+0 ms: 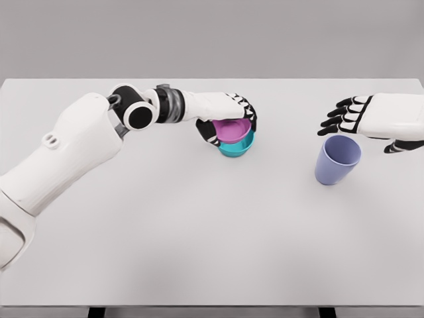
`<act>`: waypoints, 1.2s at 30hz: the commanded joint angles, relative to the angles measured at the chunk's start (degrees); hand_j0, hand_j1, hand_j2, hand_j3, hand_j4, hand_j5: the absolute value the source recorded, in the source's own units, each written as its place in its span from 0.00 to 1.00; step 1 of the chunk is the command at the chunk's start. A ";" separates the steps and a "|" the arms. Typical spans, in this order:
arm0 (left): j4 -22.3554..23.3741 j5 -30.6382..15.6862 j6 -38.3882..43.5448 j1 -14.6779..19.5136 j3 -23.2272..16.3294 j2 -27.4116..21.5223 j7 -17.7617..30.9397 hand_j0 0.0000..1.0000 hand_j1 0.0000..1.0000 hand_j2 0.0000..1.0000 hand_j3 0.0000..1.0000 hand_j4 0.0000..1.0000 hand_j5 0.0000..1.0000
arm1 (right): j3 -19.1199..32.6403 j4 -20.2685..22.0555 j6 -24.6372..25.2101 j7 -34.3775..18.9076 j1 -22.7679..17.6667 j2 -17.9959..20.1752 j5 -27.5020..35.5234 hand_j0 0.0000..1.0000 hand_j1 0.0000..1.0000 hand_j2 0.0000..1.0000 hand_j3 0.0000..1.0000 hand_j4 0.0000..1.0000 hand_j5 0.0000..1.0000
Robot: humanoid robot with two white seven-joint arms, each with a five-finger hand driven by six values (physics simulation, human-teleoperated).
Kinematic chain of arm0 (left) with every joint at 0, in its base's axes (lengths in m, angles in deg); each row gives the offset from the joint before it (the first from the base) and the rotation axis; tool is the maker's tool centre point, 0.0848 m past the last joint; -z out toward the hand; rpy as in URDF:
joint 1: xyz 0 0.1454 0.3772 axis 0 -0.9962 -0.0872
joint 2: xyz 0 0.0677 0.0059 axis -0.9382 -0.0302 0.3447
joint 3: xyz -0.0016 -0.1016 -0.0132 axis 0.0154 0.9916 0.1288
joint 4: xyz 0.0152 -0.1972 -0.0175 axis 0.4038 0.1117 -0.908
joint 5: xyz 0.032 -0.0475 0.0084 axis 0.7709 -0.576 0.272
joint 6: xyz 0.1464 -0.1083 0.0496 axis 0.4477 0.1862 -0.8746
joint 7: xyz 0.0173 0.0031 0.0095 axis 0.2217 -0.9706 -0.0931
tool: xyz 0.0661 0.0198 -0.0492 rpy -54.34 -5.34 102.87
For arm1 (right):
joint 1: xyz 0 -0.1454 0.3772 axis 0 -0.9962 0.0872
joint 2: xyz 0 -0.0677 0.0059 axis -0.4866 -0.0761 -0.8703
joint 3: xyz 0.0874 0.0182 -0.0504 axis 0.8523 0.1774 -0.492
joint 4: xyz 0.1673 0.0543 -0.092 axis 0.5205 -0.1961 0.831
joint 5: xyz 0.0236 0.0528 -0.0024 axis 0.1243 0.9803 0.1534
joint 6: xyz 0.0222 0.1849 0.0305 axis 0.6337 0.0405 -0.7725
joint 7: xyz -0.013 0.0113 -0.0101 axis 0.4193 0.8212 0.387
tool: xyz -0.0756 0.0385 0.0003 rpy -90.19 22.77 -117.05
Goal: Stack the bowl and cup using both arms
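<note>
While the left hand [228, 119] grips the pink bowl [232, 130] to nest it in the teal bowl [236, 147], the right hand [371, 119] hovers with spread fingers above the cup [337, 159].

Glossy white arm shells [66, 149], black elbow joint w/ grey ring; each white robot hand [235, 109] has black finger segments.

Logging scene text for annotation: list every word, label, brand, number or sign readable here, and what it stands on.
None: no text shows on the purple bowl, the teal bowl, the blue cup, the table, the left hand or the right hand.
</note>
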 commanded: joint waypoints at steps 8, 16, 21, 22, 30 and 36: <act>0.24 -0.18 0.23 -0.09 -0.35 0.69 -0.01 0.64 0.64 0.64 0.64 0.64 0.64 | -1.34 -0.35 0.15 0.02 0.00 -0.45 0.09 1.00 1.00 1.00 1.00 1.00 1.00; 1.39 0.26 0.05 -0.18 -0.35 1.31 -0.01 0.65 0.65 0.65 0.65 0.65 0.65 | -3.19 -1.67 0.15 0.02 0.09 -2.12 -0.17 1.00 1.00 1.00 1.00 1.00 1.00; 1.39 0.26 -0.39 -0.18 -0.35 1.31 -0.01 0.70 0.70 0.70 0.70 0.70 0.70 | -3.19 -2.99 0.15 0.02 0.09 -2.30 -0.17 1.00 1.00 1.00 1.00 1.00 1.00; 1.39 0.26 -0.39 -0.18 -0.35 1.31 -0.01 0.73 0.73 0.73 0.73 0.73 0.73 | -3.19 -3.60 0.15 0.02 0.09 -2.30 -0.26 1.00 1.00 1.00 1.00 1.00 1.00; 1.39 0.26 -1.00 -0.18 -0.35 1.22 -0.01 1.00 1.00 1.00 1.00 1.00 1.00 | -3.19 -4.74 0.15 0.02 0.09 -3.00 -1.14 1.00 1.00 1.00 1.00 1.00 1.00; 1.39 0.17 -2.06 -0.09 -0.26 1.14 -0.01 1.00 1.00 1.00 1.00 1.00 1.00 | -4.15 -7.38 0.15 0.02 0.09 -4.58 -1.58 1.00 1.00 1.00 1.00 1.00 1.00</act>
